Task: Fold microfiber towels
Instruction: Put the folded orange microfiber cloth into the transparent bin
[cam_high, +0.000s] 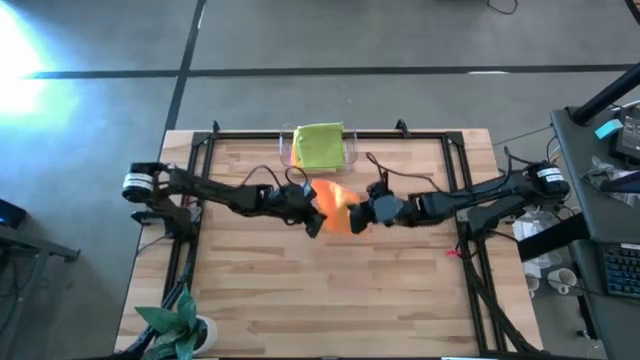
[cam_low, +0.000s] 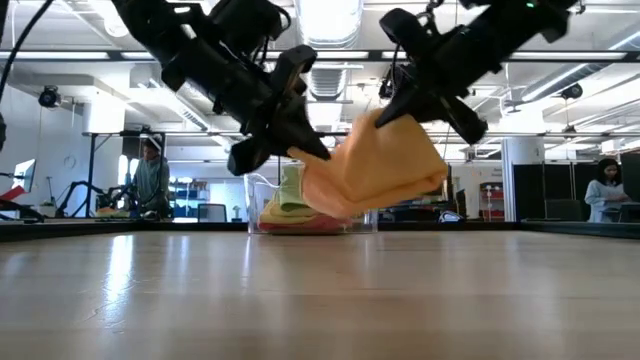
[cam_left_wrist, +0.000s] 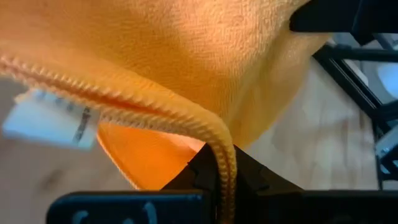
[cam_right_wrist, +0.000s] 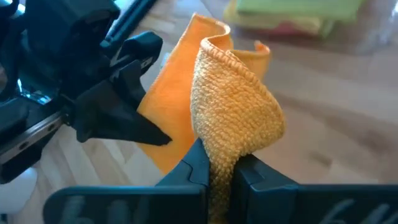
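Looking straight down, the left gripper (cam_high: 318, 212) and right gripper (cam_high: 357, 216) meet over the middle of the wooden surface (cam_high: 330, 290), each with jaws shut on the orange towel (cam_high: 336, 203) between them. Behind, a green towel (cam_high: 319, 146) tops the stack in the clear tray (cam_high: 352, 150).

From surface height, the orange towel (cam_low: 375, 170) hangs clear of the wood, slung between both grippers.

At the left wrist, the stitched hem (cam_left_wrist: 205, 124) runs into the closed jaws.

At the right wrist, a bunched fold (cam_right_wrist: 236, 118) is pinched tight.

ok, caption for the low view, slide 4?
Left gripper and right gripper hold the soft orange microfiber towel above the wooden table.
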